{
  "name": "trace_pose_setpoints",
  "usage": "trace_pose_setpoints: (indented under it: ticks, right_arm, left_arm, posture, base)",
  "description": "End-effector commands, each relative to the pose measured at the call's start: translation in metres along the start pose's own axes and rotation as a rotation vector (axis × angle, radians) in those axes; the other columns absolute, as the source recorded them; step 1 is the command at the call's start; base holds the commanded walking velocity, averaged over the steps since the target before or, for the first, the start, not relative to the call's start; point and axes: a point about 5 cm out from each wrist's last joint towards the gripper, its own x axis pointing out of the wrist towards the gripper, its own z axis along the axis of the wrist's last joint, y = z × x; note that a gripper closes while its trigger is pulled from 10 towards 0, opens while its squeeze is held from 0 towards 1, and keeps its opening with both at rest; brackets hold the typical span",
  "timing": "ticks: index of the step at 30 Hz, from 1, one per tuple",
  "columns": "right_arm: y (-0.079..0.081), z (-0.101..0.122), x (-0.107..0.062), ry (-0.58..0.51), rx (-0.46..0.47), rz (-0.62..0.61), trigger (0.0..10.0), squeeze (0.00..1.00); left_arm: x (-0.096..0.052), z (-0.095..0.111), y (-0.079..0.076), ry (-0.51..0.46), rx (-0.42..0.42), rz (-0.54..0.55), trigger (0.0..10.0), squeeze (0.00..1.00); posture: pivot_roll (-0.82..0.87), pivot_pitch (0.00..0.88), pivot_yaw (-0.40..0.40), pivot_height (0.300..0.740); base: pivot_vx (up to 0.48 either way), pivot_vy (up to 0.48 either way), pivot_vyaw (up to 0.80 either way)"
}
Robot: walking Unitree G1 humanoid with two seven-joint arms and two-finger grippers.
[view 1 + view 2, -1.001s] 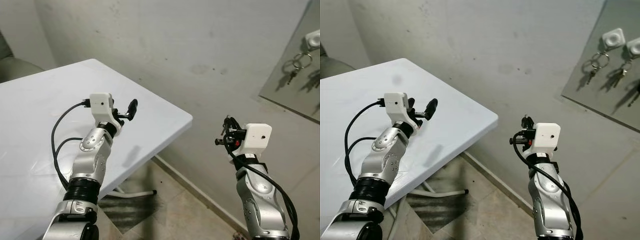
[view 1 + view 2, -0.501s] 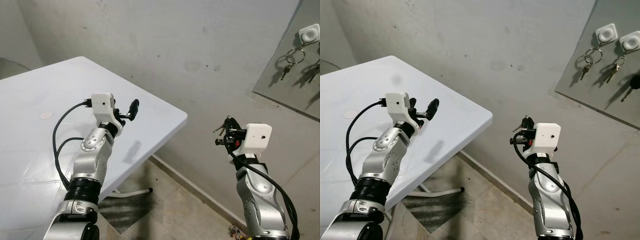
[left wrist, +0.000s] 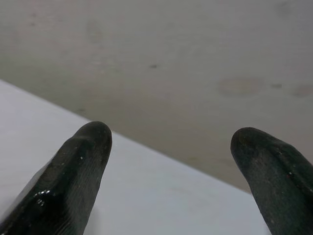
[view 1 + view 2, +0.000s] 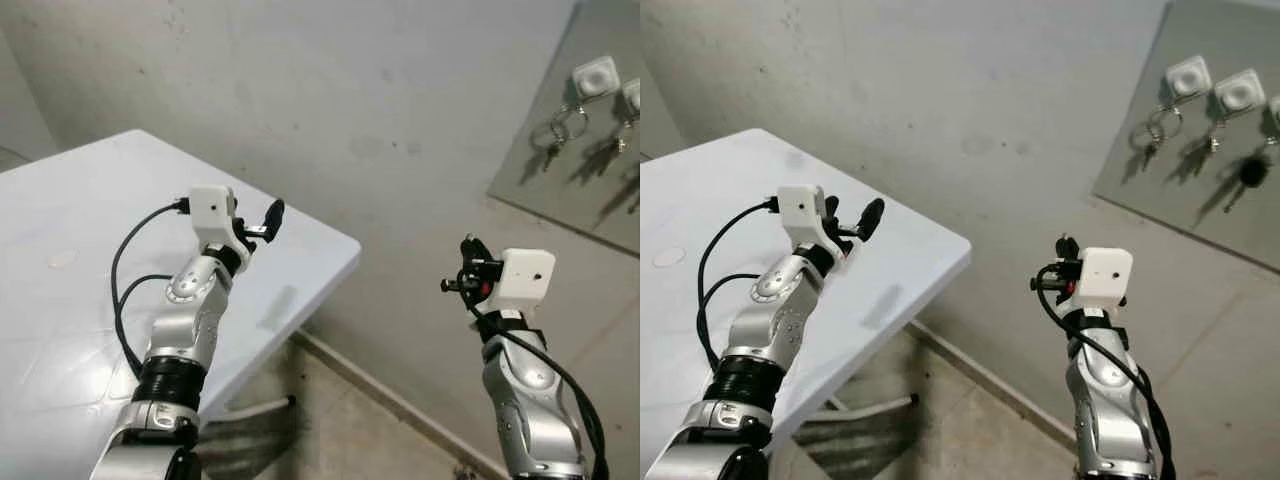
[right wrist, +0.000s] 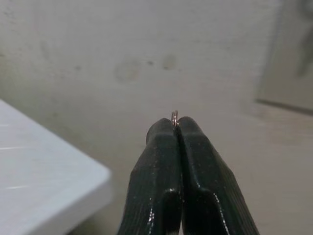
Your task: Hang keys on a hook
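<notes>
Pinching a key ring between tight-pressed fingers, the right claw carries it for hanging, well short of the wall hooks; the left claw gapes wide, idle over the counter.

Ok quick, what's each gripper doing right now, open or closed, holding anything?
Left gripper: open, holding nothing, above the white table.
Right gripper: fingers shut on a key ring, raised in front of the wall.
</notes>
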Motion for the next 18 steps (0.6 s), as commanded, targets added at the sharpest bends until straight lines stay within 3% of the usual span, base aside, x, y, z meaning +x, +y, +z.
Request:
trace_pose_setpoints:
  ticks: [1,18]
  right_arm:
    - [-0.0093,0.0056,0.0001,-0.015,-0.013,-0.025,10.0,0.0]
    - [-0.008,0.0036,0.0002,-0.003,-0.012,-0.026,10.0,0.0]
  left_arm:
    - [0.0041,0.0052,-0.0101,-0.016,0.005,-0.035,10.0,0.0]
    - [0.0039,0.006,-0.0093,-0.015,0.007,-0.026,10.0,0.0]
  posture:
    - [-0.04,0.0,-0.022,0.732]
    - [-0.03,0.0,-0.024,0.732]
  base:
    - [0.281,0.0,-0.64]
    - [0.272,0.0,-0.62]
